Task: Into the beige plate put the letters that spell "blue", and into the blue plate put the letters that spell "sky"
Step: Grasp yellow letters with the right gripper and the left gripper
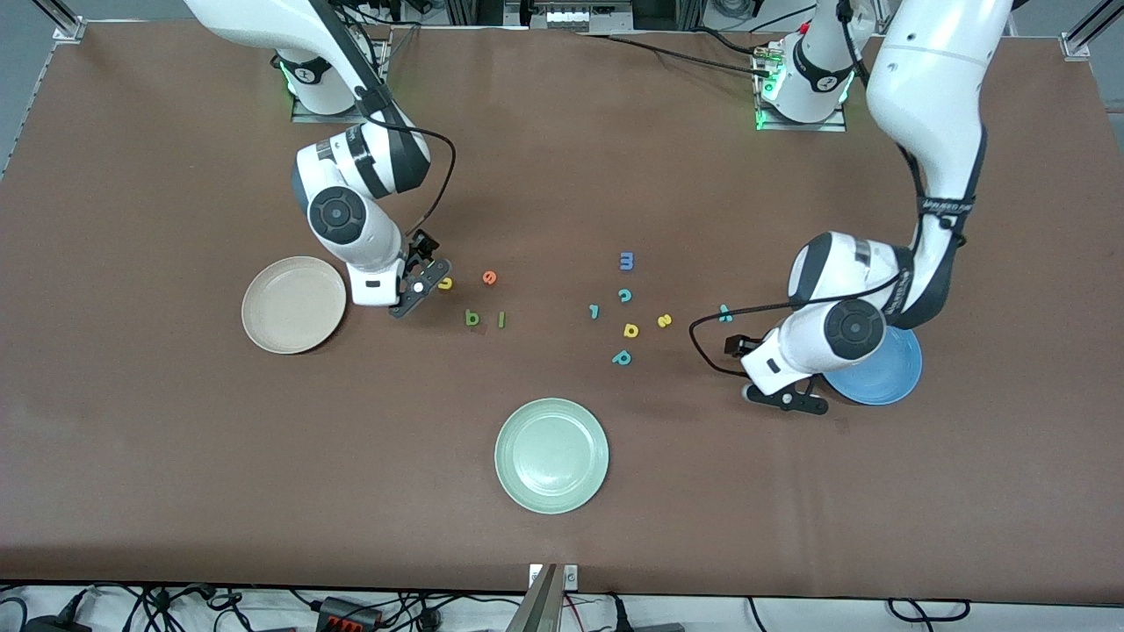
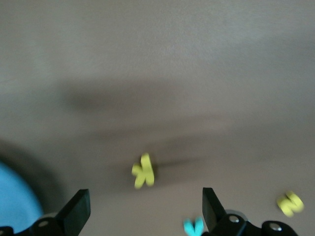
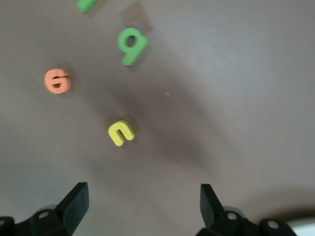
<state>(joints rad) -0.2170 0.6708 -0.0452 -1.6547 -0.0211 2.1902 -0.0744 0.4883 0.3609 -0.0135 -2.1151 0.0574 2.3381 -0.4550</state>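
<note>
sorting not begun: beige plate (image 1: 293, 305), blue plate (image 1: 887, 377) show no letters; your left claw (image 1: 788, 399), right claw (image 1: 421, 285) both spread, holding nothing.

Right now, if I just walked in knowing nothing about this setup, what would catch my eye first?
Probably the tiny coloured foam letters scattered mid-table, ringed by three plates: a beige plate at the right arm's end, a blue plate at the left arm's end, and a pale green plate nearest the front camera. Then both arms: the right end effector open beside a yellow u, the left end effector open beside the blue plate.
</note>
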